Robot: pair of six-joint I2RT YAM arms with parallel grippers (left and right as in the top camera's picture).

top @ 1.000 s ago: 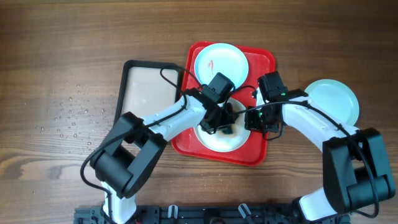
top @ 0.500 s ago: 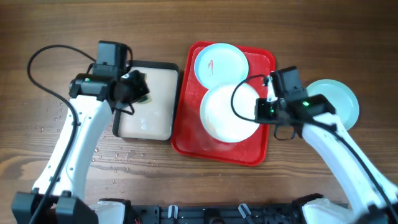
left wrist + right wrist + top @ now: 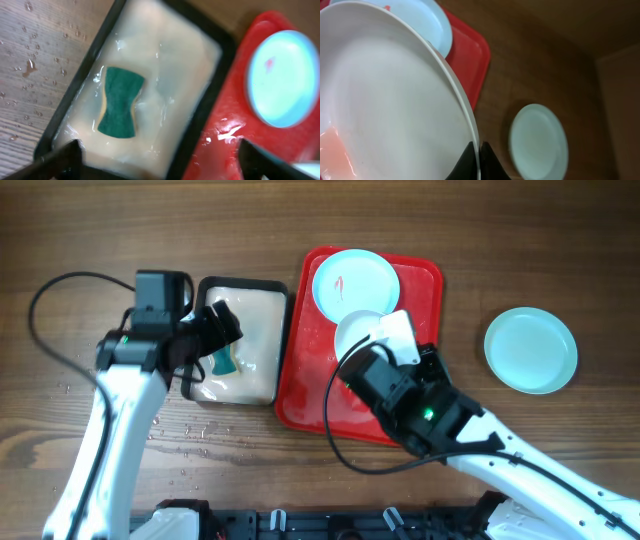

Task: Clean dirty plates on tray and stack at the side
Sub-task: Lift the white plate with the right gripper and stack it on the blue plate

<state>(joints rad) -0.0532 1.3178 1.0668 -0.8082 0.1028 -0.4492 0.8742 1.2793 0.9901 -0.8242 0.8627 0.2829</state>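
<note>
Entry: we read no text, label, brand, number or sign in any view. The white plate, pale blue plate on the table, red tray, beige tray and sponge show plain surfaces.

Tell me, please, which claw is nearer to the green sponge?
Left. The left claw hangs open just above the sponge in the beige tray; the right claw is off over the red tray, shut on the white plate.
</note>
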